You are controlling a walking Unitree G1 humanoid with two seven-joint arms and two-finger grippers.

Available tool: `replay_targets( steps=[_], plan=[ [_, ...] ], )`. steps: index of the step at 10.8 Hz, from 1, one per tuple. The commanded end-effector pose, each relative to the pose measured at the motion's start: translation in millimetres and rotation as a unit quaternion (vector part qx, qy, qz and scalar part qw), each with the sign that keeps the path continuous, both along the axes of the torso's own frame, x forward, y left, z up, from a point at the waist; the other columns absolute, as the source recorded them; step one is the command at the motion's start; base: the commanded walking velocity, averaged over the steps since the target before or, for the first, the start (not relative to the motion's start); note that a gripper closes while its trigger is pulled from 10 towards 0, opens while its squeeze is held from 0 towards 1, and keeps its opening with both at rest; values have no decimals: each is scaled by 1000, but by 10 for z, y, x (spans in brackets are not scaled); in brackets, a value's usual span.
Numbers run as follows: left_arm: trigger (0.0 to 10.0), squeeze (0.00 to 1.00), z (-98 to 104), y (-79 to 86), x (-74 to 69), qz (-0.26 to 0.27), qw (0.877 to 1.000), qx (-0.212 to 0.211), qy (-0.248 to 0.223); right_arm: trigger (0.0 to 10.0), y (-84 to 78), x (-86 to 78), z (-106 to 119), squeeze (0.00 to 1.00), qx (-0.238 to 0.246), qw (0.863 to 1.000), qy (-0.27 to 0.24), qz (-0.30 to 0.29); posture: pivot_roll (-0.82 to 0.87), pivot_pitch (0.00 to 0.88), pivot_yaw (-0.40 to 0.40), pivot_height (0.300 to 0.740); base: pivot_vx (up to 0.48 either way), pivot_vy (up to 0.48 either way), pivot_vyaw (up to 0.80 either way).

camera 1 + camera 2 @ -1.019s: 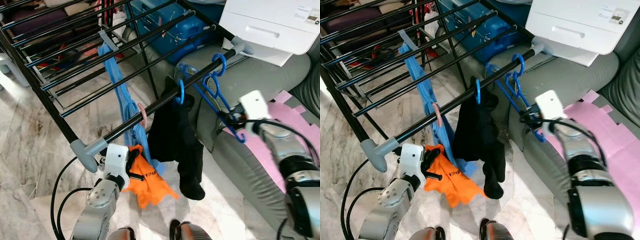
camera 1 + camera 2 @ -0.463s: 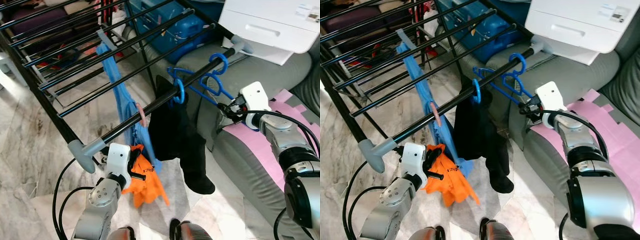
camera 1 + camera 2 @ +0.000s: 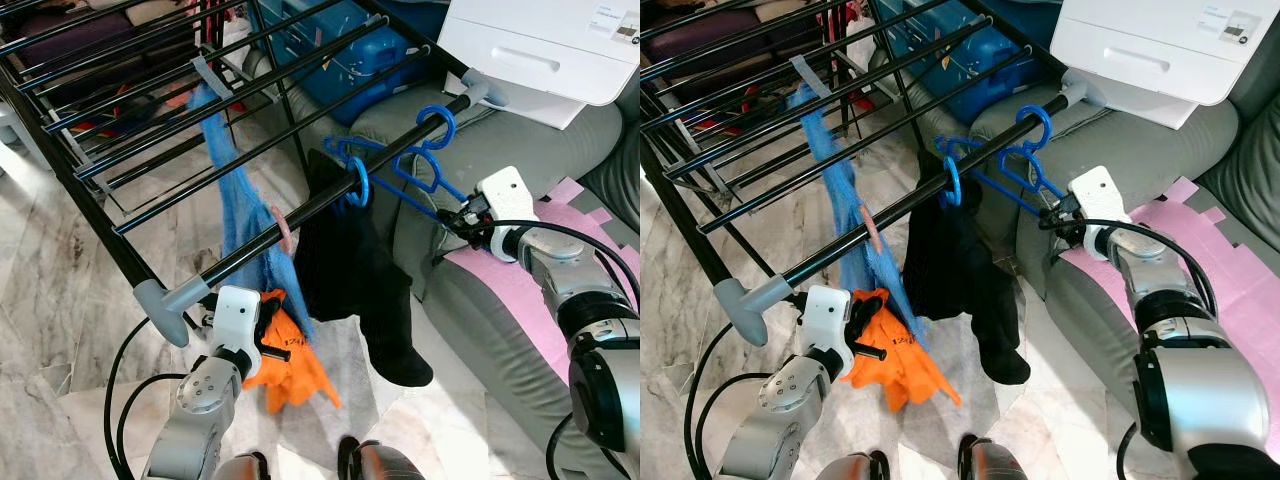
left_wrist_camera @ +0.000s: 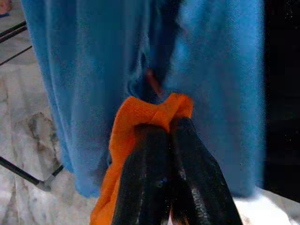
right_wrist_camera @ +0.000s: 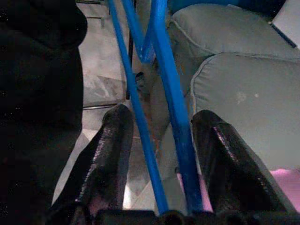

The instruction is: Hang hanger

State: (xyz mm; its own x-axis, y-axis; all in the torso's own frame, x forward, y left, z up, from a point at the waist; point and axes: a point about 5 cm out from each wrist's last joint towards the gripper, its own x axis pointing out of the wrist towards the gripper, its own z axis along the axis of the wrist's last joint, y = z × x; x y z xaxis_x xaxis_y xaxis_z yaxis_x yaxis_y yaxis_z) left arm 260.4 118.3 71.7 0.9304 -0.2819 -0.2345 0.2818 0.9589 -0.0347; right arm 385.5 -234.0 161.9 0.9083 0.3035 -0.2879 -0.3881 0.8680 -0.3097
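- Left eye view shows the drying rack (image 3: 160,140) filling the frame from 9 to 1 o'clock, its front rail (image 3: 330,195) running from 7 up toward 1 o'clock across a grey sofa (image 3: 480,300).
- On that rail hang a black garment (image 3: 350,280) at centre and a blue cloth (image 3: 245,215) at about 10 o'clock from it.
- I judge the hanging nearly done: the blue hanger (image 3: 425,165) already has its hook over the rail at 1 o'clock, next to a second blue hook (image 3: 357,183) above the black garment. What is left for me is to let go and draw my right arm back.
- The hanger is thin bright-blue plastic, tilted, its lower bars reaching down toward 4 o'clock into my right gripper (image 3: 462,217).
- In the right wrist view my right fingers (image 5: 105,159) stand apart with two blue bars (image 5: 171,103) passing between them; I cannot tell whether either finger touches them.
- My left gripper (image 3: 262,338), at 7 o'clock below the rail, is clamped on an orange cloth (image 3: 290,365) that hangs just in front of the blue cloth.
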Motion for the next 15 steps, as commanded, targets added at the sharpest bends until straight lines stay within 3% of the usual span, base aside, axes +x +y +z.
replay_targets(
  steps=[1, 2, 4, 7, 12, 15],
  plan=[
    [10000, 0, -35, 8, -23, 1, 1000, 4, 9, 1098, -40, 0, 22, 0, -3, 1000, 3, -4, -42, 221, -7, 740, 0, 0, 0],
    [10000, 0, -39, 7, -25, -1, 1000, 4, 11, 1608, -36, 1, 20, 0, -1, 1000, 3, -4, -47, 224, -3, 740, 0, 0, 0],
    [10000, 0, -45, -5, -26, -6, 1000, 6, 13, 627, -24, 17, 43, 0, 1, 1000, -6, -11, -47, 225, -1, 740, 0, 0, 0],
    [10000, 0, -42, -11, -22, -5, 1000, 7, 12, 118, -34, 22, 56, 0, 2, 1000, -11, -18, -46, 223, -4, 740, 0, 0, 0],
    [10000, 0, -36, -25, -8, -2, 1000, 5, 10, 0, -52, 42, 162, 0, -2, 999, -40, -18, -48, 218, -11, 740, 0, 0, 0],
    [10000, 0, -6, -15, 14, 6, 1000, -2, -3, 0, -83, 40, 281, 0, 0, 996, -84, -11, -58, 209, -11, 740, 0, 0, 0]
  ],
)
